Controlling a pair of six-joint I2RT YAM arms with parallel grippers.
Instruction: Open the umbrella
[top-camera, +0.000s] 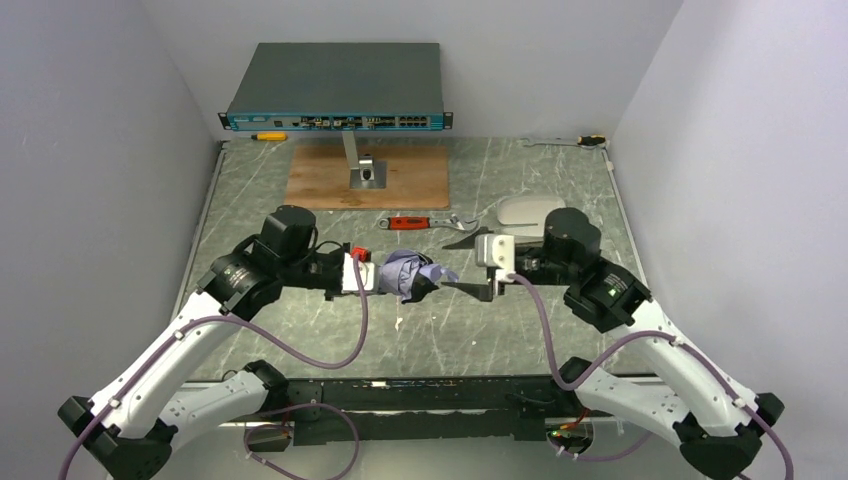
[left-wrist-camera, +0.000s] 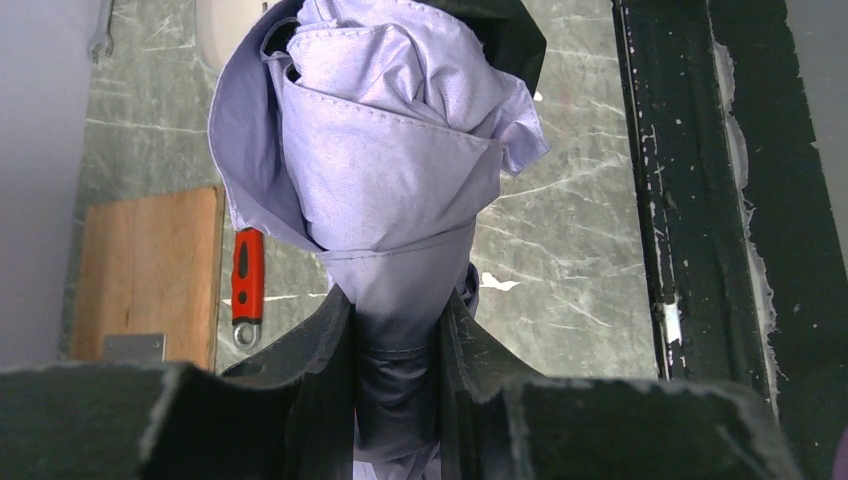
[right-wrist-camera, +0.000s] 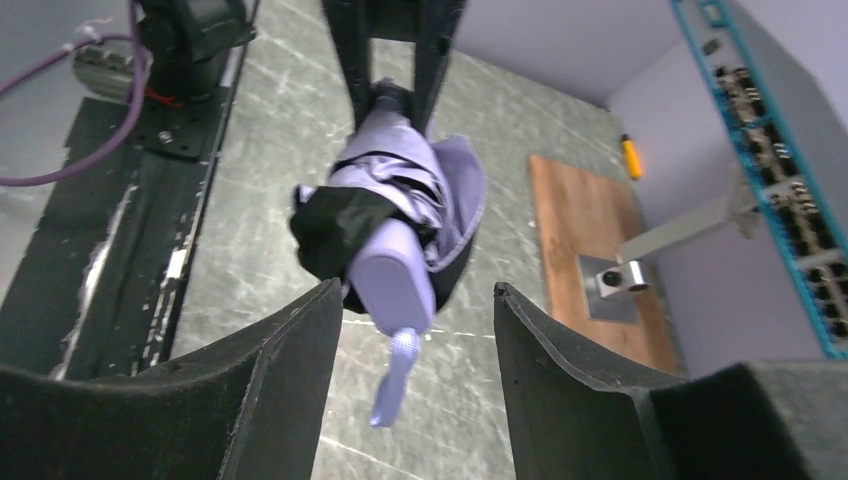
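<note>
The folded umbrella (top-camera: 405, 272) hangs level between my two grippers, well above the table's middle. Its pale lilac fabric (left-wrist-camera: 390, 150) is bunched and its black lining (right-wrist-camera: 330, 230) shows. My left gripper (top-camera: 368, 272) is shut on the umbrella's narrow tip end (left-wrist-camera: 400, 300), with fabric pinched between the fingers (left-wrist-camera: 300, 350). My right gripper (top-camera: 455, 265) is open. Its jaws (right-wrist-camera: 417, 288) stand either side of the rounded lilac handle (right-wrist-camera: 395, 275) without touching it. A lilac wrist strap (right-wrist-camera: 392, 385) dangles from the handle.
A red-handled wrench (top-camera: 420, 222) lies just behind the umbrella. Further back are a wooden board (top-camera: 410, 185) with a metal stand (top-camera: 365, 172), a network switch (top-camera: 340, 85) and a yellow screwdriver (top-camera: 268, 136). A pale rounded object (top-camera: 530, 212) sits by the right arm. A black frame (top-camera: 420, 395) runs along the near edge.
</note>
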